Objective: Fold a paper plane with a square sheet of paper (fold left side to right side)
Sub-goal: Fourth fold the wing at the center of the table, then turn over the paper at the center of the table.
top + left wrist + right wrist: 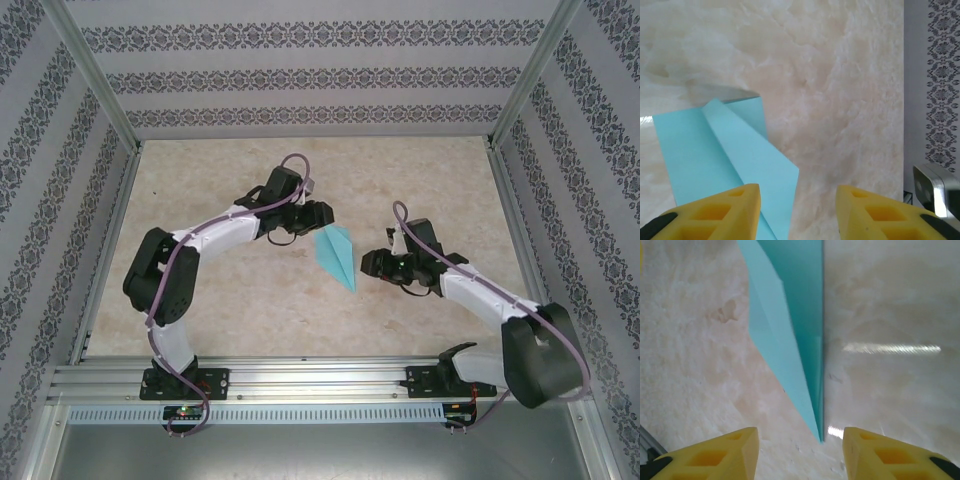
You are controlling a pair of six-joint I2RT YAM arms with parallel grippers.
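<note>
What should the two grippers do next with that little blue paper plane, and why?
Probably move the left one in over it and press its raised flap down, with the right one kept clear. The paper plane isn't fully folded yet, a slim pointed dart with a flap still standing up loosely. The left gripper and right gripper both stand open, holding nothing, and that flap is still left to press.

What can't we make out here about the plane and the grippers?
- Left wrist view: the paper plane runs off the bottom edge, and a finger of the left gripper covers part of it.
- Right wrist view: the plane's wide end is cut off by the top edge, while its tip lies ahead of the right gripper.
- Top view: the plane is too small to count folds, and left gripper contact is unclear.
- The plane's underside is hidden against the table.
</note>
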